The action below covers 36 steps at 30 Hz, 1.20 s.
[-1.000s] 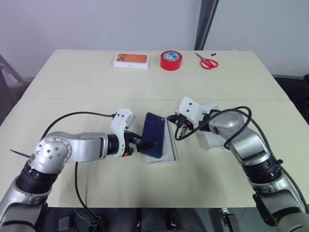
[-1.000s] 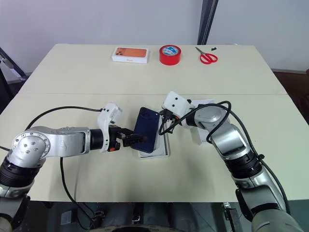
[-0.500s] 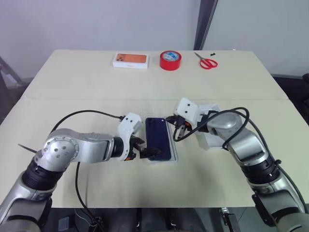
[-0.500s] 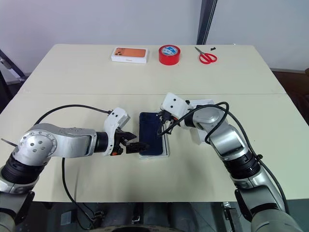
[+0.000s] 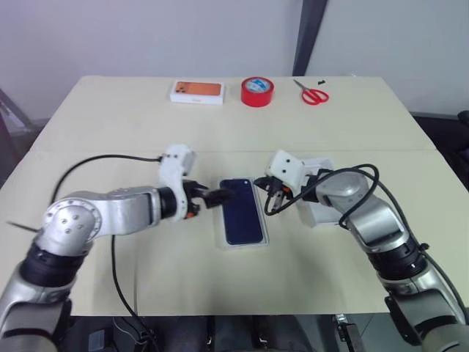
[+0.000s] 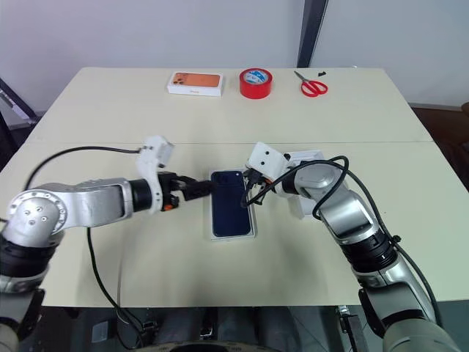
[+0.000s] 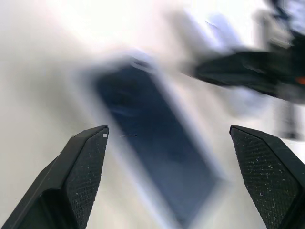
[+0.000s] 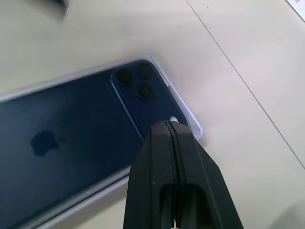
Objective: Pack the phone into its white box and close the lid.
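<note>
The phone (image 5: 242, 211), dark navy, lies flat, back up, inside the white box (image 5: 223, 242) at table centre; the lid (image 5: 314, 213) rests at its three o'clock, off.

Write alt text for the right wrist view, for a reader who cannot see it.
A dark blue phone lies back-up in a shallow white box on a beige table, its three camera lenses at the end nearest the gripper. The right gripper, its two black fingers shut together, has its tip over that end of the phone.
</note>
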Each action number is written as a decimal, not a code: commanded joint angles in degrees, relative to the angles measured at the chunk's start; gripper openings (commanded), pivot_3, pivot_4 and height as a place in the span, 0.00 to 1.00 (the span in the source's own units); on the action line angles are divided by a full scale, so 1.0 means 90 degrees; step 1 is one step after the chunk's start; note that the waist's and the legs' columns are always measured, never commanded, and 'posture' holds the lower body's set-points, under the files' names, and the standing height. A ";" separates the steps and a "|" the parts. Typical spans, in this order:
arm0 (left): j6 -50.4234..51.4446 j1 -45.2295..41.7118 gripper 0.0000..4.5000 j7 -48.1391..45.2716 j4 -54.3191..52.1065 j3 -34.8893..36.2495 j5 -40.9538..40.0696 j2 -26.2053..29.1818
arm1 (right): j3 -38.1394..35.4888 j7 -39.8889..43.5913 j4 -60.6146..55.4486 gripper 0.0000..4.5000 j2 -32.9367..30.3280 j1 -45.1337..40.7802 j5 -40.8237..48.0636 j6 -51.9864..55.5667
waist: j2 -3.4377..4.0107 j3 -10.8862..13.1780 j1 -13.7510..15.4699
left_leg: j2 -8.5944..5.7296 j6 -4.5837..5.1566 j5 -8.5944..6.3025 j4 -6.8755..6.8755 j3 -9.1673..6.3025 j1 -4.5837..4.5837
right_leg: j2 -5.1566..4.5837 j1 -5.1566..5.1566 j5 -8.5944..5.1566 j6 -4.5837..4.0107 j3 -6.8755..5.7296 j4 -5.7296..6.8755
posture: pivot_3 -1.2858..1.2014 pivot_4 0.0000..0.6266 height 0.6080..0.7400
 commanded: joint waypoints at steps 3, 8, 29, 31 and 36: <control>-0.0242 0.0479 0.53 -0.1808 -0.0644 -0.0409 0.2586 0.0581 | 0.0141 0.0318 -0.0045 0.00 -0.0495 -0.0027 -0.0225 -0.0274 | 0.0000 0.0000 0.0028 | -0.0001 0.0004 -0.0002 -0.0001 0.0003 -0.0002 | 0.0003 0.0004 0.0000 0.0000 -0.0001 -0.0011 | 0.52 0.24 0.88; -0.0163 0.0688 0.02 -0.2802 -0.0737 -0.0705 0.3612 0.0462 | 0.0328 0.0574 -0.0312 0.00 -0.0790 0.0183 -0.0328 -0.0441 | 0.0000 0.0001 0.0016 | 0.0001 0.0014 -0.0008 -0.0001 0.0003 -0.0002 | 0.0001 0.0008 0.0000 0.0001 0.0000 -0.0016 | 0.52 0.24 0.88; -0.1855 0.2930 0.02 -0.6081 -0.0479 0.0956 0.5407 0.0258 | 0.0838 0.0107 -0.0761 0.00 0.0641 -0.0017 0.0110 0.0405 | 0.0004 0.0003 -0.0029 | 0.0011 0.0051 -0.0030 -0.0003 -0.0001 -0.0001 | -0.0009 0.0000 -0.0001 -0.0002 0.0001 -0.0011 | 0.52 0.24 0.88; -0.2031 0.3118 0.02 -0.6322 -0.0523 0.1093 0.5552 0.0287 | 0.0936 0.0016 -0.0635 0.00 0.0760 -0.0071 0.0057 0.0436 | 0.0004 0.0003 -0.0021 | 0.0011 0.0050 -0.0030 -0.0004 -0.0001 -0.0002 | -0.0012 -0.0003 -0.0001 -0.0003 0.0001 -0.0010 | 0.52 0.24 0.88; -0.2372 0.3546 0.02 -0.6809 -0.0659 0.1468 0.5666 0.0230 | 0.1164 -0.0152 -0.0393 0.00 0.1096 -0.0193 -0.0010 0.0568 | 0.0005 0.0004 -0.0026 | 0.0010 0.0052 -0.0033 -0.0005 0.0000 -0.0003 | -0.0018 -0.0002 -0.0001 -0.0003 0.0001 -0.0013 | 0.52 0.24 0.88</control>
